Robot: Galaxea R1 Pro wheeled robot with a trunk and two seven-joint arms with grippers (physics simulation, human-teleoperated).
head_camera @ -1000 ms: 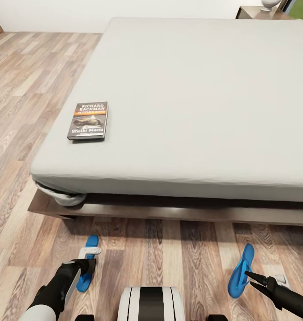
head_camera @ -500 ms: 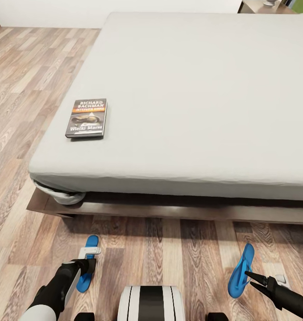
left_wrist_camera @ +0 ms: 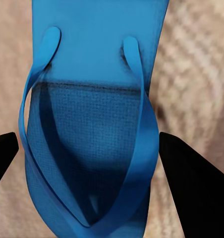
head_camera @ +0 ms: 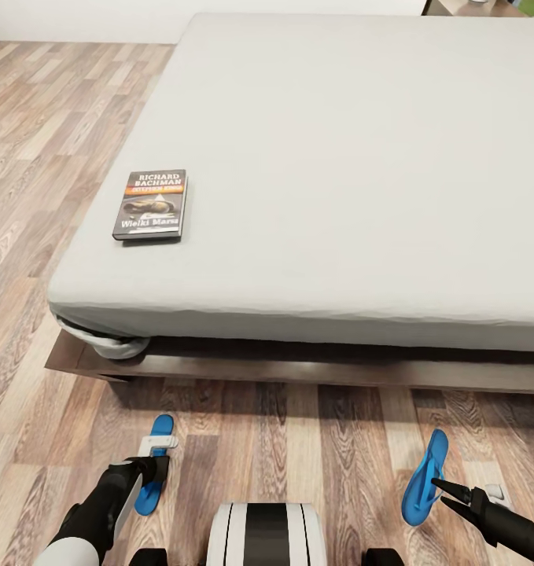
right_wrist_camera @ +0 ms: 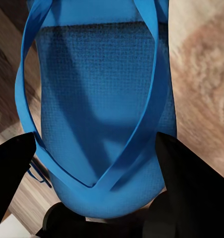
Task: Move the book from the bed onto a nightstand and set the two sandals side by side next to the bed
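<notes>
Left sandal: seen at lower left of the head view held above the wood floor, partly under the left gripper; its long axis runs toward the bed, slightly tilted.
Left gripper state: in the left wrist view the two dark fingers are seen apart, one on each side of the sandal, the strap between them; the sandal is held.
Right sandal: seen at lower right of the head view, appearing turned on its edge, long axis pointing toward the bed frame.
Right gripper: its tips are at the sandal's near end; in the right wrist view the fingers are spread either side of the sole; contact cannot be told.
Key relation: the sandals lie well apart, one at each gripper, so they are judged to need bringing toward each other to sit side by side.
Book: lying flat on the bed near its left edge, in the left middle of the frame; the left arm is nearer.
Count: two sandals, one book, one bed.
</notes>
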